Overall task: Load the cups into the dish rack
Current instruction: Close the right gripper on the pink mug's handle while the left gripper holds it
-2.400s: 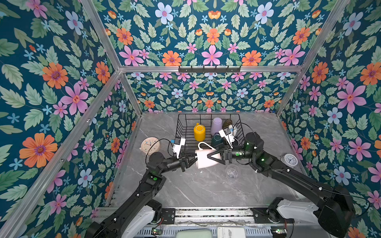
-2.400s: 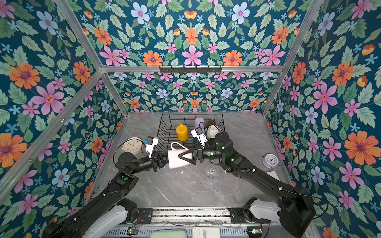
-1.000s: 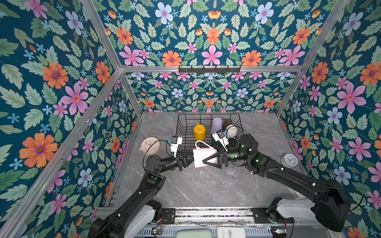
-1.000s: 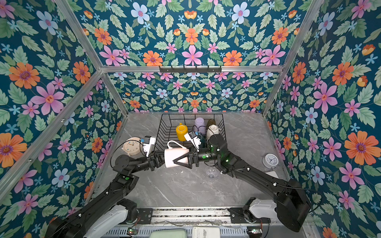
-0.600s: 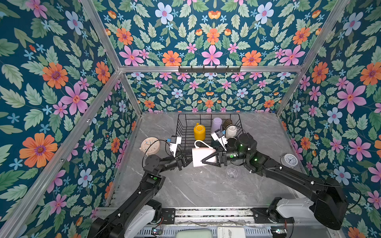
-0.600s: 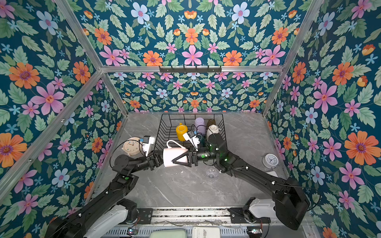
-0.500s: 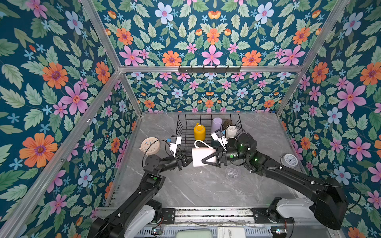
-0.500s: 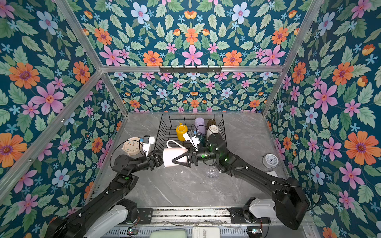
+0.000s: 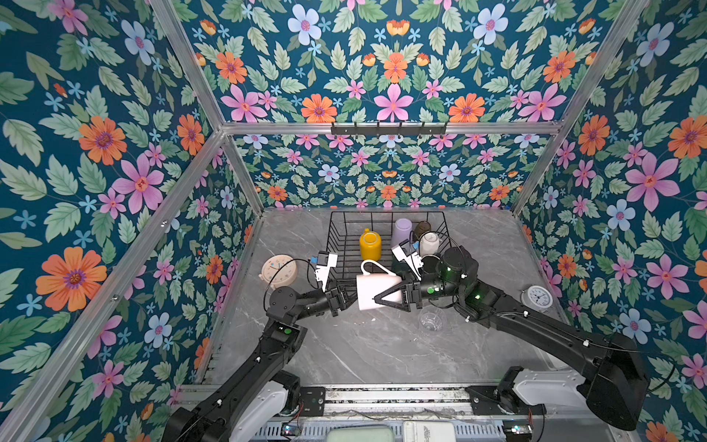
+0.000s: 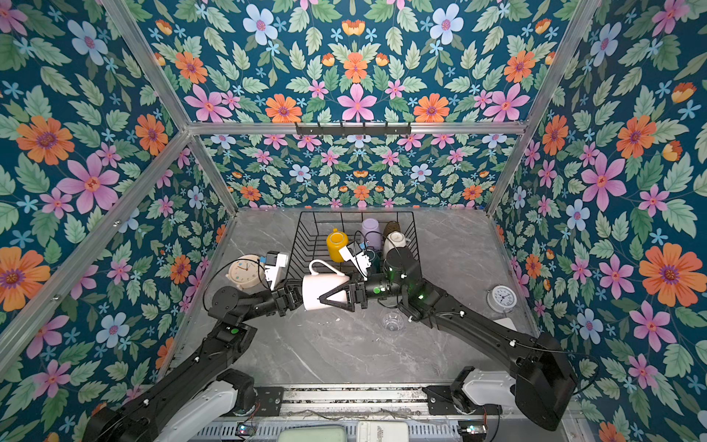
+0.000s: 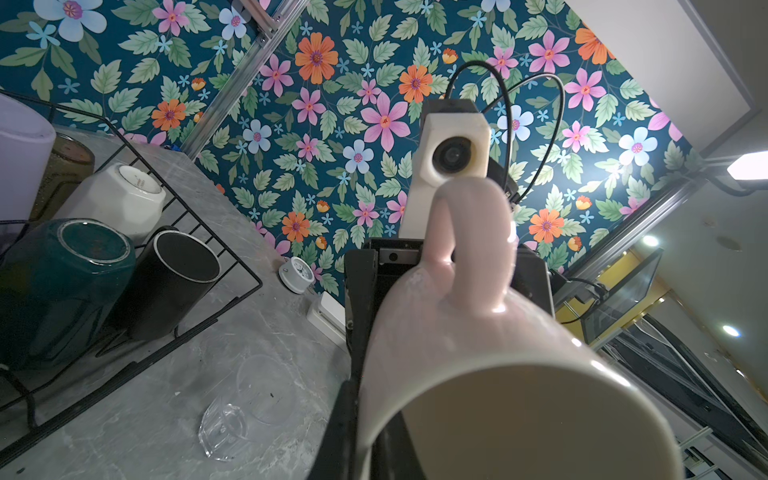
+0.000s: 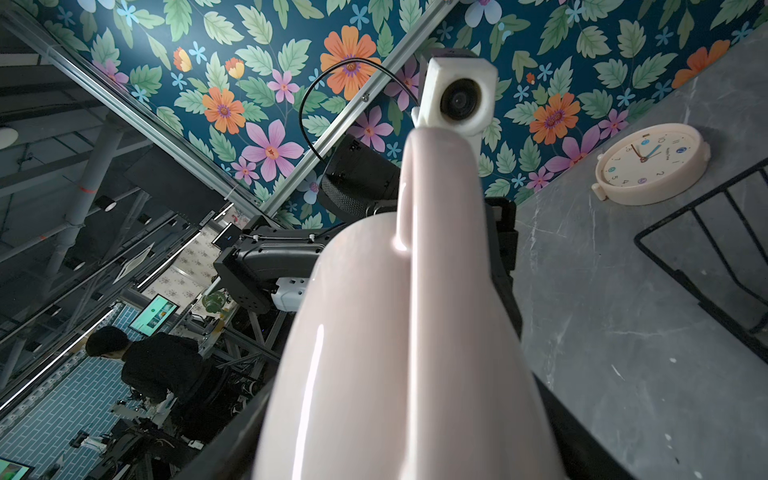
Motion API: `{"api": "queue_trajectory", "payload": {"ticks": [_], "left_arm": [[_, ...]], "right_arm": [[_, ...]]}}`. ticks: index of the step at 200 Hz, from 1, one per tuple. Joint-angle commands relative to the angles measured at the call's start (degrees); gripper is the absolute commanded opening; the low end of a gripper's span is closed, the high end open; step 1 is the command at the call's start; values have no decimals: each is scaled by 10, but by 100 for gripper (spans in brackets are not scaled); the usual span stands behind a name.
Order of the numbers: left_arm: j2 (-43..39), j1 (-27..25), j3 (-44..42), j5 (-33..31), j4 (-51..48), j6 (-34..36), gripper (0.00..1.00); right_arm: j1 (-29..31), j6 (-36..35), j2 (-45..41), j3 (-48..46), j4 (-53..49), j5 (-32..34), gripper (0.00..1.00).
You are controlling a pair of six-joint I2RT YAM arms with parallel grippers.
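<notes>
handover, it seems: your left gripper (image 9: 346, 298) pinches the pale-pink mug (image 9: 370, 291) by its rim; right gripper (image 9: 382, 298) straddles its body, jaws spread, contact unclear, probably to load the dish rack (image 9: 336, 237).

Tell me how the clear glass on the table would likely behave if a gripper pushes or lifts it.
The clear glass appears to stand upright on the table, so a push would probably slide or tip it. Its glossy wall may slip in a pinch. Its base looks thicker, so likely bottom-heavy and breakable.
</notes>
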Motion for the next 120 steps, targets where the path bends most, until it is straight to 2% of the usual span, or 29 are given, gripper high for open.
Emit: {"api": "queue_trajectory", "payload": {"ticks": [1,40,81,102,120], "left_arm": [[-8,0,10,3,17,27,12],[-15,0,14,-3,-3,39,35],[-23,0,20,-13,-39,60,75],[-48,2,32,-52,-125,114,87],[-80,2,58,-125,-265,188,92]], "right_arm": [[-1,-5,-3,4,-39,80,18],[-1,-8,-19,12,-53,92,17],[-1,-18,-41,18,-79,114,16],[-1,-39,-63,27,-126,140,16],[-1,-55,-79,40,-177,168,16]]}}
